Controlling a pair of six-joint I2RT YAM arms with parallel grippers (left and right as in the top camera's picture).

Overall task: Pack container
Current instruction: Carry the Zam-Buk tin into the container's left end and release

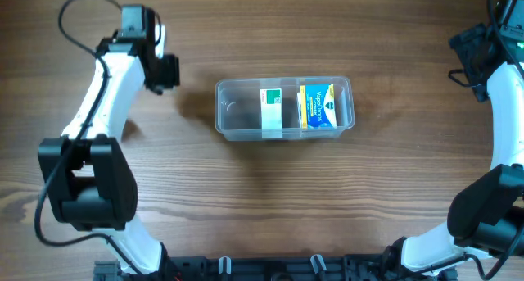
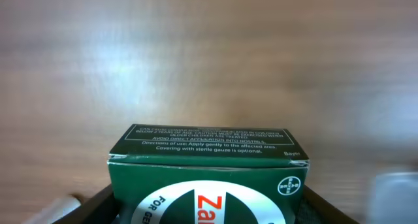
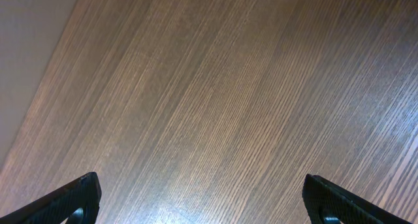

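The clear plastic container (image 1: 283, 108) stands at the middle of the table. Inside it a white and green box (image 1: 271, 111) stands upright, and a yellow and blue box (image 1: 318, 106) lies at its right end. My left gripper (image 1: 166, 71) is left of the container, shut on a dark green box (image 2: 209, 178) with a white oval label that fills the bottom of the left wrist view. My right gripper (image 3: 204, 201) is open and empty over bare wood, at the far right edge in the overhead view (image 1: 471, 56).
The brown wooden table top (image 1: 262, 199) extends all round the container. A pale strip beyond the table edge (image 3: 26, 48) shows at the upper left of the right wrist view.
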